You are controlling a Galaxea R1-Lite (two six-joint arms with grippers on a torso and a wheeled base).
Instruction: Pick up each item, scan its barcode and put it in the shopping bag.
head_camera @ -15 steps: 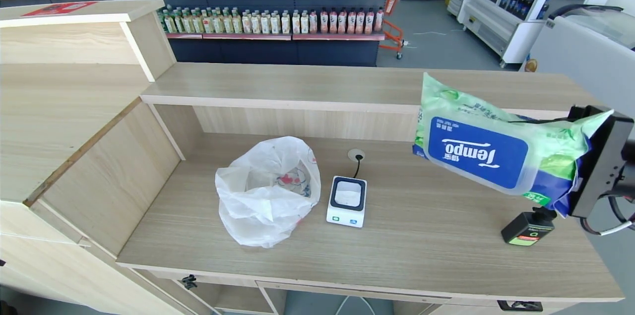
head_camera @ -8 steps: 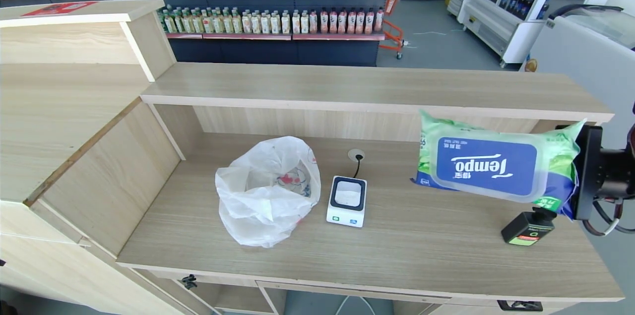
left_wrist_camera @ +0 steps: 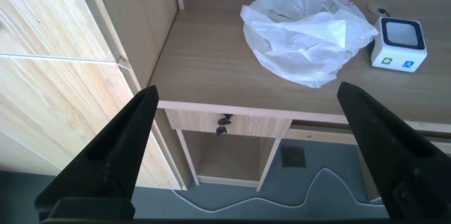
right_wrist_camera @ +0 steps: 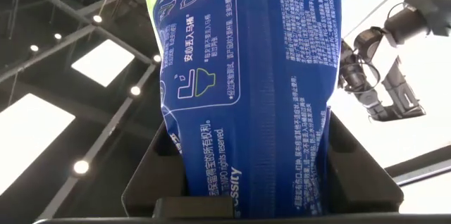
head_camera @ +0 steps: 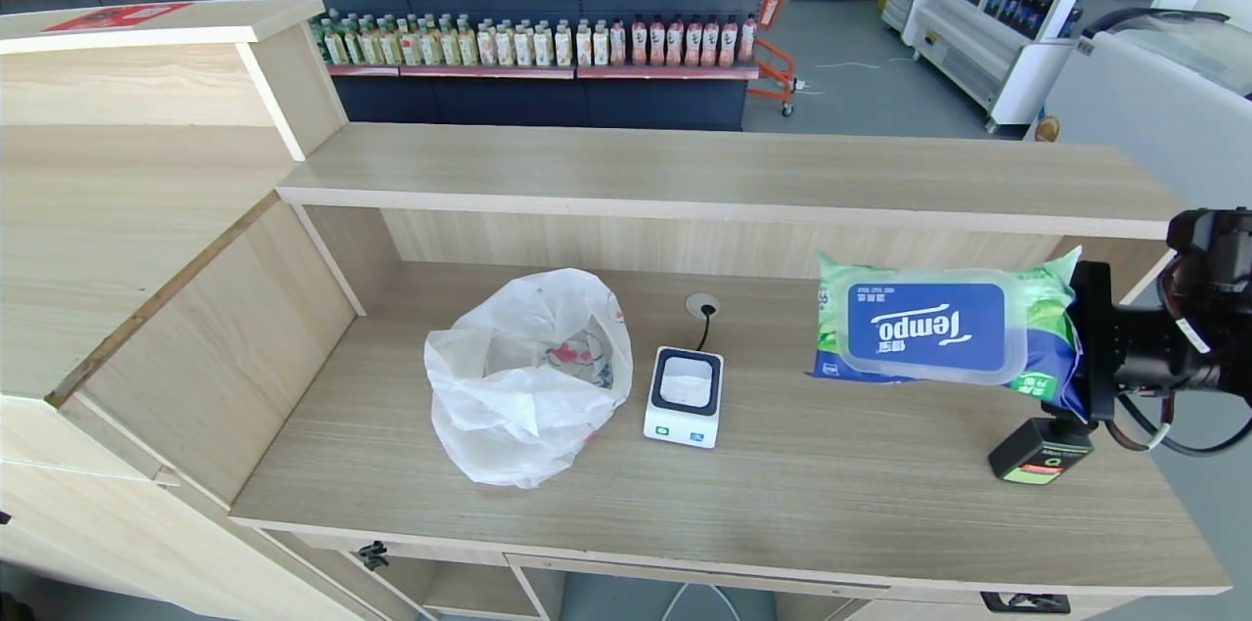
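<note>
The right claw [head_camera: 1088, 352] is clamping one end of the wipes pack [head_camera: 929, 337], holding it roughly level in the air above the right part of the worktop [head_camera: 831, 494]. The pack is well apart from the scanner [head_camera: 685, 396] and the white shopping bag [head_camera: 528, 377], which is standing open just beside the scanner. The pack is showing green wrap with dark blue edges and a clear flip lid over a blue label; its other face is showing dark blue with fine white print. The left claw [left_wrist_camera: 246, 90] is hanging with fingers apart before the worktop's near edge
</note>
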